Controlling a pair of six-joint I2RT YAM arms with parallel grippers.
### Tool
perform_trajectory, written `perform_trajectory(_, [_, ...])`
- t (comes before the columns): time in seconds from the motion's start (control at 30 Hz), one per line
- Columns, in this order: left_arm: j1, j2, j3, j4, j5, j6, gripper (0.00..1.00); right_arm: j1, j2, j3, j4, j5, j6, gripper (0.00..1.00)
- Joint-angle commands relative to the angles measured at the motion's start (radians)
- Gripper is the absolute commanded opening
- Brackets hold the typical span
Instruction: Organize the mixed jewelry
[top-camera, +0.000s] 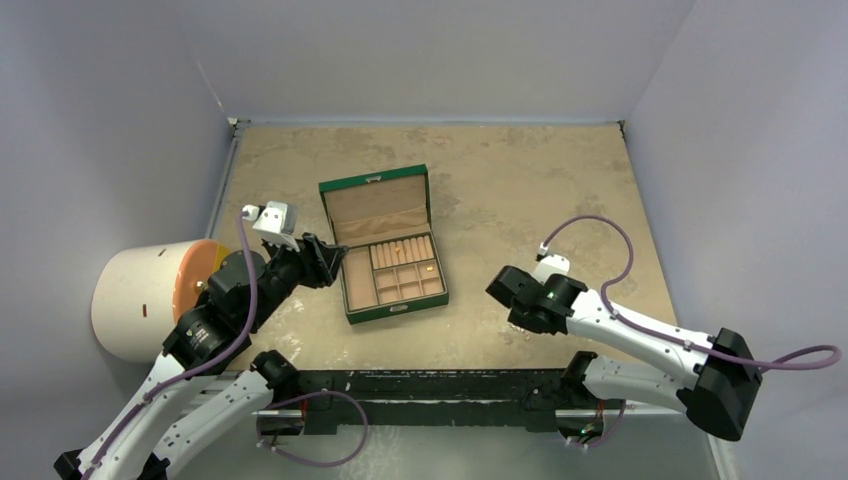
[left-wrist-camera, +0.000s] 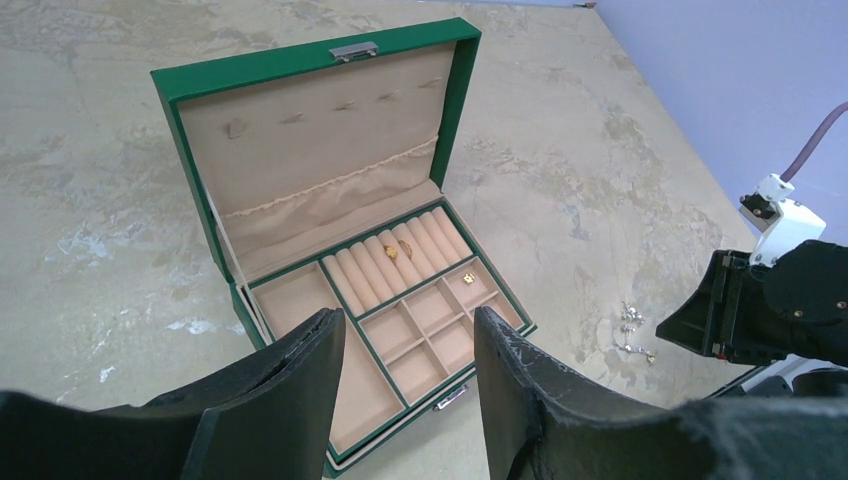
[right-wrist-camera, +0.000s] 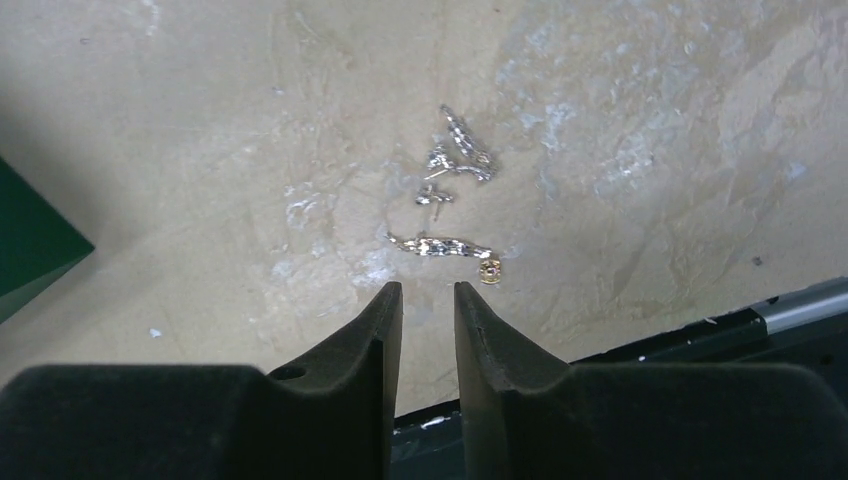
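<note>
Silver and gold bits of the mixed jewelry (right-wrist-camera: 452, 205) strewn on the bare tan bench (top-camera: 540, 180), right of the green box (top-camera: 385, 245) and close to the near edge: a silvery cluster farthest out, a small stud below it, then a longer silvery strand (right-wrist-camera: 440, 245), with a tiny gold piece (right-wrist-camera: 490, 270) just beside the strand's right end. Right pincer (right-wrist-camera: 428, 300) low over the bench, just on the near side of that strand, fingers a narrow slit apart, nothing between them. Box lid propped up, tan lining showing. Two gold rings (left-wrist-camera: 397, 250) tucked among the ring rolls in the far row, one more gold bit (left-wrist-camera: 466, 279) in a small square compartment on the right. Left pincer (left-wrist-camera: 410, 385) hovering at the box's left side, fingers well apart, empty. White drum with an orange face (top-camera: 140, 300) off at the left, beside the bench.
</note>
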Motion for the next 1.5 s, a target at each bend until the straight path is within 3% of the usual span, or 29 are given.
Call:
perform_trajectory(0.0, [0.006,-0.008,-0.004,0.028,0.015,0.020,0.50,-0.013,-0.017,-0.047,-0.044,0.017,0.149,0.30])
perform_trajectory(0.8, [0.006,-0.014,-0.004,0.028,0.016,0.021,0.49,-0.066,0.095,-0.086,-0.010,-0.022,0.186,0.27])
perform_trajectory(1.3, [0.006,-0.025,-0.003,0.025,0.020,0.021,0.50,-0.066,0.148,-0.085,0.008,-0.021,0.196,0.14])
perform_trajectory(1.47, [0.007,-0.028,-0.005,0.025,0.020,0.020,0.49,-0.066,0.163,-0.081,0.013,-0.023,0.195,0.05])
